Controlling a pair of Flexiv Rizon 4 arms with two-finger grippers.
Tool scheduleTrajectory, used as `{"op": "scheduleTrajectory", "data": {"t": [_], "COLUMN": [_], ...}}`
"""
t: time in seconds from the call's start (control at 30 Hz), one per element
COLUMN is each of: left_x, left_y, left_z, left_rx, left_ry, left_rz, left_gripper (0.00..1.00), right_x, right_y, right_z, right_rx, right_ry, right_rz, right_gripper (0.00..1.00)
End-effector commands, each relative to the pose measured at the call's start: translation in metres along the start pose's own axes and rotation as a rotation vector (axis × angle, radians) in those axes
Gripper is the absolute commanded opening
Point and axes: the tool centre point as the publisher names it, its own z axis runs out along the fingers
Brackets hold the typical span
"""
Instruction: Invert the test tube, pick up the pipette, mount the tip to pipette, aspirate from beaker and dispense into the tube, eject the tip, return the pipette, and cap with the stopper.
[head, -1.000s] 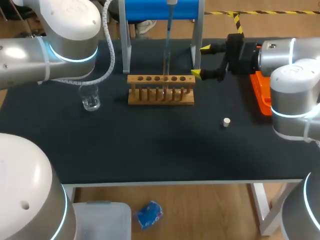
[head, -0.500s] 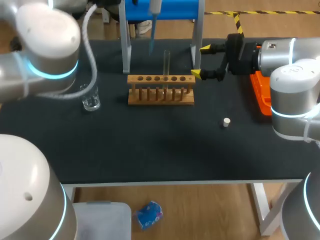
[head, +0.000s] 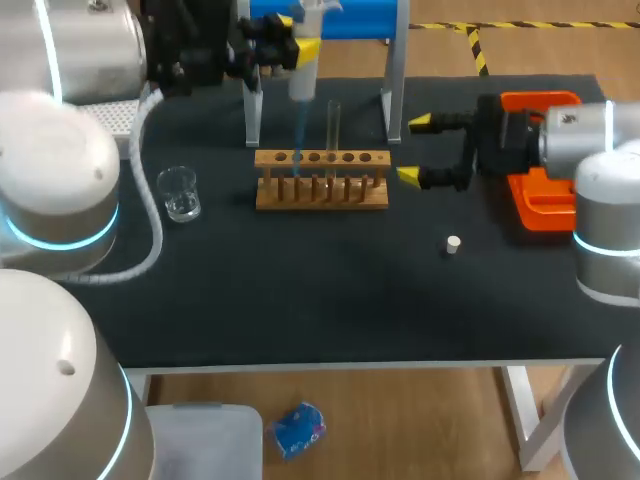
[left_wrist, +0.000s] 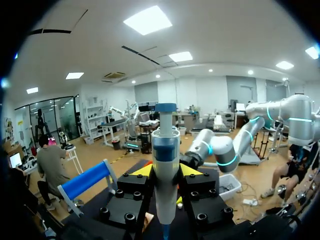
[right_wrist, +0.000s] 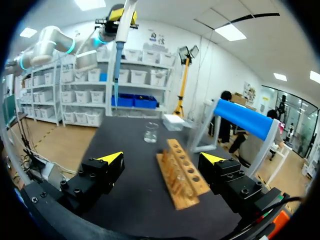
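Black table (head: 300, 300) runs across the head view, and a wooden rack (head: 321, 182) with a row of holes stands toward its far side, in front of a frame with a blue bar (head: 345, 18) across the top. One clear tube (head: 333, 125) stands upright in the rack, in a hole just right of the middle. A small glass beaker (head: 180, 193) sits on the table to the left of the rack, apart from it. A white stopper (head: 453, 243) lies alone on the table, nearer than the rack and off to its right. An orange tray (head: 545, 195) sits by the table's right edge, partly hidden by the right arm.

The left arm comes in from the far left. Its left gripper (head: 285, 42) is high above the far side of the table and pinches the pipette (head: 303, 65), which hangs upright. In the left wrist view the two yellow-tipped fingers (left_wrist: 142, 171) press on the pipette's body from both sides. A blue tip (head: 298, 140) is on the pipette's lower end and points down. In the head view it lines up with the left end of the rack, left of the tube. The right wrist view shows it hanging in the air well above the table, touching nothing.

The right gripper (head: 414, 149) is just right of the rack, well above the table, with its fingers spread wide and nothing between them. In the right wrist view the rack lies ahead of the gap, with the beaker beyond it
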Motion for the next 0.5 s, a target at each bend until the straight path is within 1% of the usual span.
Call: {"op": "scheduleTrajectory", "data": {"t": [0.03, 0.07, 0.5], "left_x": [0.0194, 0.0194, 0.0194], "left_y": [-0.0017, -0.0017, -0.0017], "left_z": [0.0055, 0.0055, 0.0055], "left_rx": [0.019, 0.019, 0.019], "left_ry": [0.02, 0.02, 0.02], "left_rz": [0.002, 0.002, 0.002], "left_gripper": [0.0, 0.0, 0.0], "right_x": [0.0309, 0.0398, 0.0398], "right_y": [-0.0053, -0.0062, -0.0062], "right_z": [-0.028, -0.0269, -0.0269], "right_rx": [-0.112, -0.122, -0.122], "right_ry": [0.05, 0.077, 0.077], "right_rz": [0.002, -0.014, -0.014], "right_gripper": [1.0, 1.0, 1.0]}}
